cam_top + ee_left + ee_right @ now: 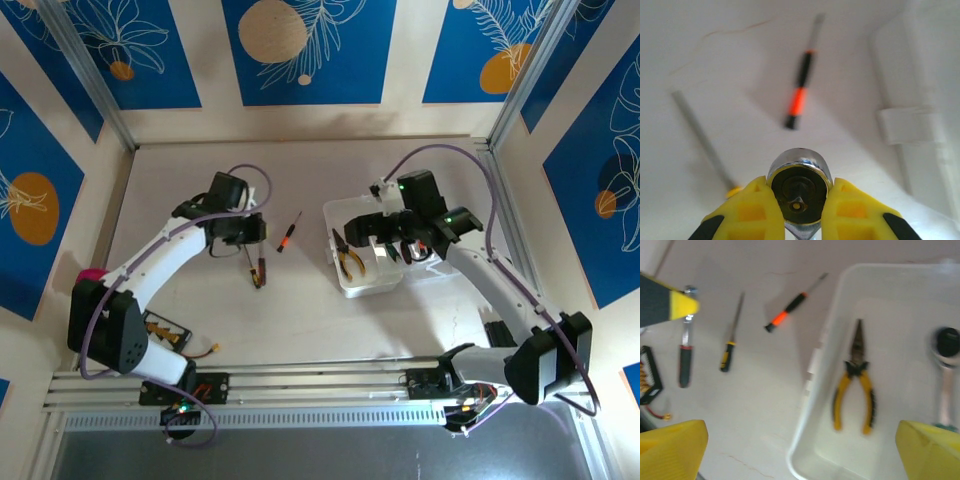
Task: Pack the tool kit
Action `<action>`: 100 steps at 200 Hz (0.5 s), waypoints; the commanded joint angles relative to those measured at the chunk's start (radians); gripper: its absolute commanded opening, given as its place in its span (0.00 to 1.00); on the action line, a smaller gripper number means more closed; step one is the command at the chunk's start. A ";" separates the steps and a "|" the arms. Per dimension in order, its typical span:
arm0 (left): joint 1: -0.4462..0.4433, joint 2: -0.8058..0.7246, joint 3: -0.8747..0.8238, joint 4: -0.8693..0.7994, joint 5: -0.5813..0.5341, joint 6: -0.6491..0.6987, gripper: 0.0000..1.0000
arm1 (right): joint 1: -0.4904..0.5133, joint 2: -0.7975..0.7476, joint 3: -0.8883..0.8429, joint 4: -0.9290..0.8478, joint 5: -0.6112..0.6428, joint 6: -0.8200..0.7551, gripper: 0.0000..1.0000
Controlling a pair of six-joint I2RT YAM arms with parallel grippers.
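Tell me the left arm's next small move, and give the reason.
Probably carry the lifted ratchet right, toward the case. The left gripper is shut on its chrome head, and its black handle seems to hang down near the orange screwdriver. The case, with pliers inside, sits to the right, so the tool likely needs carrying over.

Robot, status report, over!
Left gripper shut on ratchet. Right gripper open over case. Pliers inside; orange screwdriver, yellow screwdriver on table. Nothing in the way.

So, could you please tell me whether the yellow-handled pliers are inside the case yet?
Inside: the pliers lie flat on the floor of the clear case, within its walls.
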 commanded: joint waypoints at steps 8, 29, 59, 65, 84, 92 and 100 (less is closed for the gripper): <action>-0.070 0.025 0.112 0.159 0.119 -0.066 0.00 | 0.060 0.051 -0.031 0.157 -0.120 0.056 0.97; -0.082 0.051 0.163 0.218 0.170 -0.096 0.00 | 0.095 0.079 -0.044 0.205 -0.134 0.073 0.96; -0.095 0.081 0.213 0.253 0.206 -0.115 0.00 | 0.125 0.089 -0.087 0.304 -0.184 0.108 0.94; -0.097 0.085 0.214 0.260 0.210 -0.119 0.00 | 0.127 0.089 -0.096 0.330 -0.198 0.119 0.94; -0.098 0.093 0.212 0.284 0.230 -0.138 0.00 | 0.133 0.098 -0.114 0.396 -0.224 0.149 0.92; -0.098 0.093 0.207 0.298 0.236 -0.146 0.00 | 0.137 0.108 -0.112 0.411 -0.220 0.158 0.90; -0.100 0.093 0.203 0.308 0.241 -0.152 0.00 | 0.143 0.121 -0.107 0.419 -0.211 0.164 0.88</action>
